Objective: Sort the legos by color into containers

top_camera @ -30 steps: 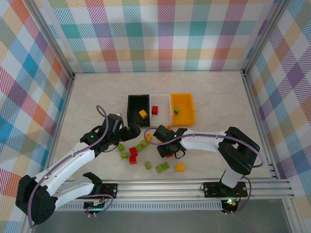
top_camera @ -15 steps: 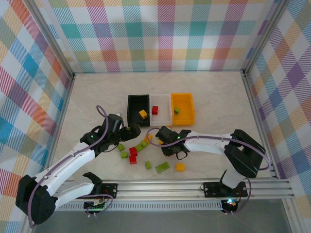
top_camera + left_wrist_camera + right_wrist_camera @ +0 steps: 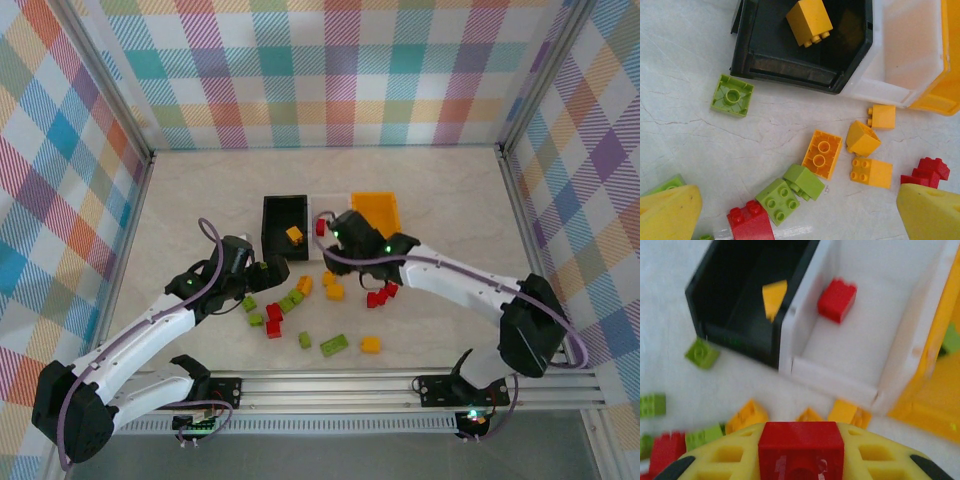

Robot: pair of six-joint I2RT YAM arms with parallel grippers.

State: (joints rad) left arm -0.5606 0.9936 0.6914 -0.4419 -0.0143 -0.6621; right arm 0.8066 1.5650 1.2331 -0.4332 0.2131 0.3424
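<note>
Three containers stand side by side: a black bin [image 3: 283, 228] [image 3: 740, 295], a white bin [image 3: 330, 200] [image 3: 880, 315] and an orange bin [image 3: 378, 208] [image 3: 935, 405]. My right gripper [image 3: 337, 236] [image 3: 801, 450] is shut on a red lego [image 3: 801, 442], raised just before the white bin's near wall. A red brick [image 3: 837, 300] lies in the white bin, a yellow one [image 3: 809, 22] in the black, a green one [image 3: 951, 337] in the orange. My left gripper [image 3: 268, 270] [image 3: 797, 215] hangs open over loose legos: green [image 3: 790, 192], orange [image 3: 822, 153] and red [image 3: 750, 222].
More loose bricks are scattered in front of the bins: several red ones [image 3: 380, 295], a green plate [image 3: 334, 345], a yellow brick [image 3: 370, 345] and a lone green one [image 3: 732, 95] by the black bin. The aluminium rail [image 3: 400, 385] runs along the near edge.
The right gripper shut on a red brick in the pile, then rose and swung back and left to the white bin. The left arm has stayed still.
</note>
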